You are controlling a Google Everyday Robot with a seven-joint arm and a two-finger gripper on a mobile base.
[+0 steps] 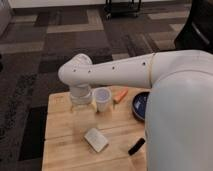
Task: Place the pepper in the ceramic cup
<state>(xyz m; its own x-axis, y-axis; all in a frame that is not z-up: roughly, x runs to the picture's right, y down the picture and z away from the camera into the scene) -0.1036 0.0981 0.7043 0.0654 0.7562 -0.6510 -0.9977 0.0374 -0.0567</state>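
While the gripper (80, 100) hangs low over the back left part of the wooden table (65, 135), its jaws are apart. One white ceramic cup (102, 99) stands upright just right of the jaws. One orange pepper (120, 95) lies farther right, so the cup stands between jaws and pepper. One dark-blue bowl (139, 106) sits farther right still, partly hidden by the white arm (125, 70). Nearer the camera than the jaws lie one pale rectangular block (96, 139) and one black bar (136, 146).
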